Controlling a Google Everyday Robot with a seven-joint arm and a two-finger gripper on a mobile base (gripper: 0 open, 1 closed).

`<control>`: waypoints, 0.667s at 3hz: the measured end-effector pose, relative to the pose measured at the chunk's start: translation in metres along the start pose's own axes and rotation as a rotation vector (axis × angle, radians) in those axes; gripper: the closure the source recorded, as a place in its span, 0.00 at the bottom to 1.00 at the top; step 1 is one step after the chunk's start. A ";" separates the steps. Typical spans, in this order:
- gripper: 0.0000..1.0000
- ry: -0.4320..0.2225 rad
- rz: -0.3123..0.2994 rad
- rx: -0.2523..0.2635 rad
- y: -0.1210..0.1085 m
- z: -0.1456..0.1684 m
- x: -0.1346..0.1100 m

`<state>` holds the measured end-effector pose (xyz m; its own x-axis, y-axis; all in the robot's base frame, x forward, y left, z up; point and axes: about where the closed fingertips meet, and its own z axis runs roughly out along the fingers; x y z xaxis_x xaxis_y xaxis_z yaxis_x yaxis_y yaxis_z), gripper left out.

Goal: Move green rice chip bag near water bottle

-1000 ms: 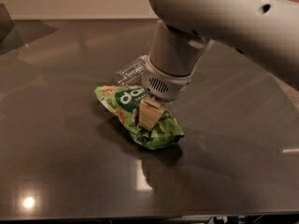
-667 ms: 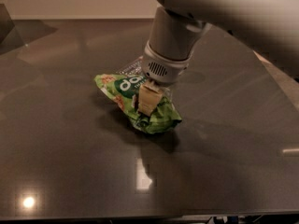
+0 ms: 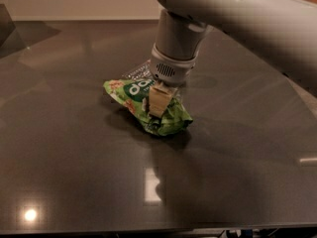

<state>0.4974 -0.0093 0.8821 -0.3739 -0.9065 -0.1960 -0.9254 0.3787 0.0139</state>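
The green rice chip bag (image 3: 141, 102) is a crinkled bright-green pouch at the middle of the dark table (image 3: 64, 148). My gripper (image 3: 158, 102) comes down from above onto the bag's middle. It is opening on the bag, with one pale finger (image 3: 157, 98) showing against the bag's front. The water bottle (image 3: 135, 72) is clear plastic lying just behind the bag. Only its left end shows, and the rest is hidden by my wrist. The bag's far edge is close against the bottle.
My thick white arm (image 3: 237, 19) crosses the upper right of the view. The table's front edge (image 3: 148, 229) runs along the bottom. A dark object (image 3: 6, 21) sits at the far left corner.
My gripper has moved toward the back of the table with the bag in it. The bag now sits closer to the water bottle, and the wrist covers more of the bottle.
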 end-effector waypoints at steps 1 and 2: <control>0.36 0.014 -0.006 0.006 -0.006 0.005 0.004; 0.13 0.011 -0.007 0.008 -0.006 0.006 0.003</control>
<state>0.5019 -0.0131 0.8757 -0.3678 -0.9113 -0.1850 -0.9277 0.3734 0.0048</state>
